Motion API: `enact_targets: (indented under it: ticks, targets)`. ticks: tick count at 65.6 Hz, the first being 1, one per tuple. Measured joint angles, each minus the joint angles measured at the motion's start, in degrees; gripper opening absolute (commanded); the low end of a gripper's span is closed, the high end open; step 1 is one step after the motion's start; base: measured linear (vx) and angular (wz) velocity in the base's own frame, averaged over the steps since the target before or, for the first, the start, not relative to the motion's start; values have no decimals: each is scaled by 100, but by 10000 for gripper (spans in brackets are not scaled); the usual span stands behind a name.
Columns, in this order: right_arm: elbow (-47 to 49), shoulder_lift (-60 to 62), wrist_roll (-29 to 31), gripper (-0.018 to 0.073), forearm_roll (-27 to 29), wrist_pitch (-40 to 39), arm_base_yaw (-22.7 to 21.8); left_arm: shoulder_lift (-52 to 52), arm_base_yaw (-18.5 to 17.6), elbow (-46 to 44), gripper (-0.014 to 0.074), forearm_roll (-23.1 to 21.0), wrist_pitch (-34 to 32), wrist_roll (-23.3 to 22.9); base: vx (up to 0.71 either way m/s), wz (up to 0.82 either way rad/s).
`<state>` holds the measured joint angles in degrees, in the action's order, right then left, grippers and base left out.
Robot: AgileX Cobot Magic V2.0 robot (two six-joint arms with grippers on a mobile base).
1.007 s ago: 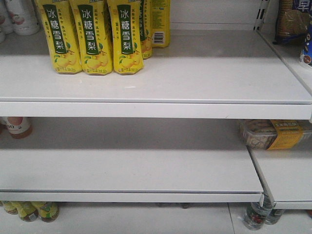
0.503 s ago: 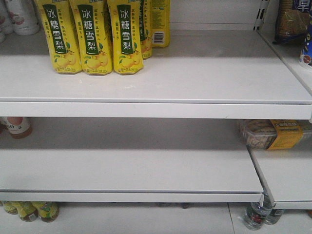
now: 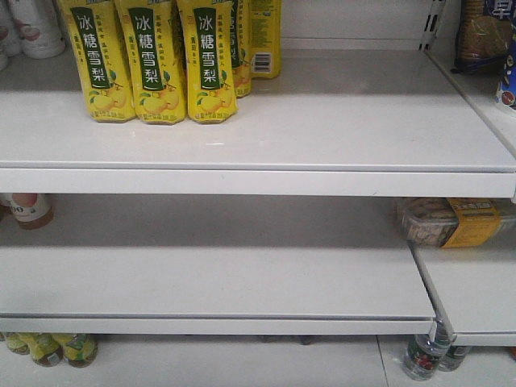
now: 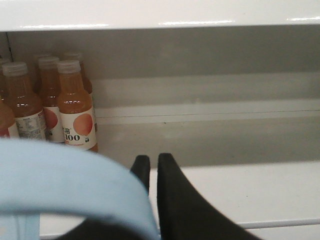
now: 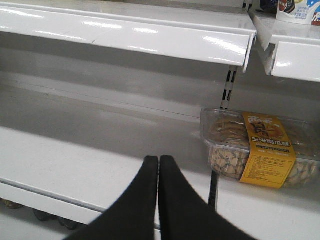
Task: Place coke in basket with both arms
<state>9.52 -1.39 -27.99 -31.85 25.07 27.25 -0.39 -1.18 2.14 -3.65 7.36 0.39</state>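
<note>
A: What is changing on the shelves?

B: Almost nothing; the front view is holding steady from a second ago, with yellow pear drinks [image 3: 145, 64] standing left of centre on the upper shelf.

A: And the tools?

B: The right tool [image 5: 158, 165] is hovering with tips together, empty, near a snack box [image 5: 257, 150]. The left tool [image 4: 149, 164] is nearly together beside the pale blue basket [image 4: 65, 175].

A: The coke?

B: Not showing anywhere, so the search is likely just beginning.

White metal shelves [image 3: 266, 121] fill the frame in stacked tiers, with a second shelving bay [image 3: 476, 282] at the right edge. A lower white shelf shows along the bottom; lighting is even.
</note>
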Motion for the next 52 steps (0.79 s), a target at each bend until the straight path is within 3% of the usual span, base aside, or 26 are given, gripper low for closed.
enact_targets:
  ticks: [30,35,43,52]
  targets:
    - [0,0,0,-9,-196,0,-84,0,0,0,-6,0,0,0,0,0]
    - [0,-44,0,-9,-54,0,-326,0,0,0,-6,0,0,0,0,0]
    - [0,-165,80,-9,641,86,-898,0,0,0,-6,0,0,0,0,0]
    - [0,-185,560,-9,1196,176,-1593,0,0,0,-6,0,0,0,0,0]
